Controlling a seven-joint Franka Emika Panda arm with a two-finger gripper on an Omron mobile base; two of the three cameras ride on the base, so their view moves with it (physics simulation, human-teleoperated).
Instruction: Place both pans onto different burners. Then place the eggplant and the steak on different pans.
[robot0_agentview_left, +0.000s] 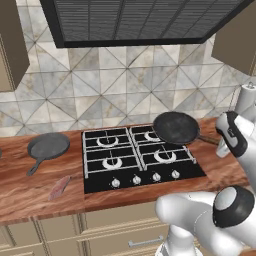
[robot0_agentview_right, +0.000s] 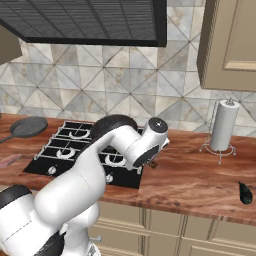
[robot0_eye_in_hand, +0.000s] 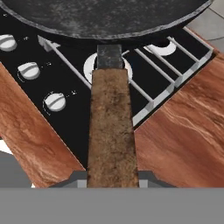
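Triangle-tiled backsplash (robot0_agentview_left: 125, 90), wooden counter (robot0_agentview_right: 200, 175), beige cabinets (robot0_agentview_right: 232, 45)

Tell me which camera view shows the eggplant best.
The right base view: the eggplant lies in plain sight there, small and dark, on the wooden counter at the far right, past the paper towel roll. The left base view and hand view look at the cooktop and the dark pan instead.

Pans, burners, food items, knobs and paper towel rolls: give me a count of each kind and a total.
Pans: 2, the dark pan above the right burners and the grey pan on the counter
Burners: 4
Food items: 2, steak and eggplant
Knobs: 4
Paper towel rolls: 1
Total: 13
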